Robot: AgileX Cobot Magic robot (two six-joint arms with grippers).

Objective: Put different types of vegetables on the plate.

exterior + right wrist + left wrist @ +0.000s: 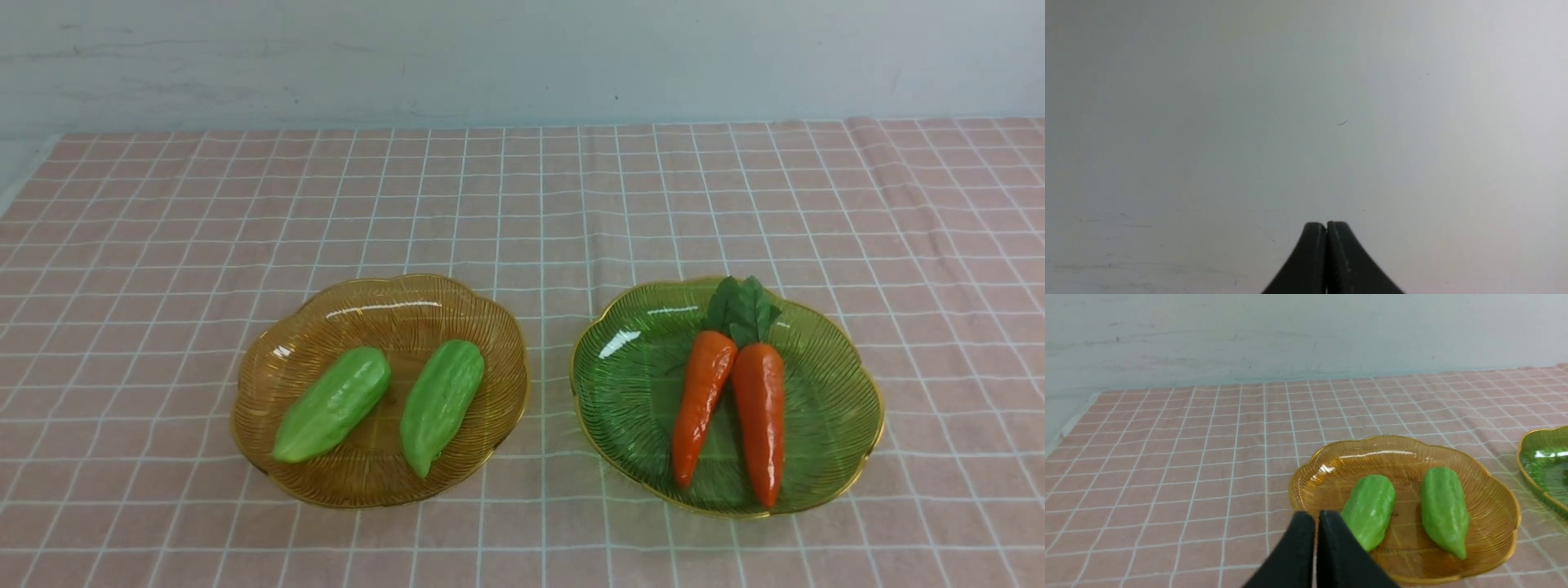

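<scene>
Front view: two gourds (pixel 331 404) lie on the amber plate (pixel 269 371), two carrots (pixel 759 420) on the green plate (pixel 833 384); left claw (pixel 1316 516) and right claw (pixel 1326 226) both pressed together, empty.

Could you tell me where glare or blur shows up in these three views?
Front view: sharp, with white glare streaks on the amber plate and green plate. Left wrist view: glare on the amber plate's far rim, while the close left gripper looks soft. Right wrist view: only the shut right gripper against a plain, unevenly lit wall.
</scene>
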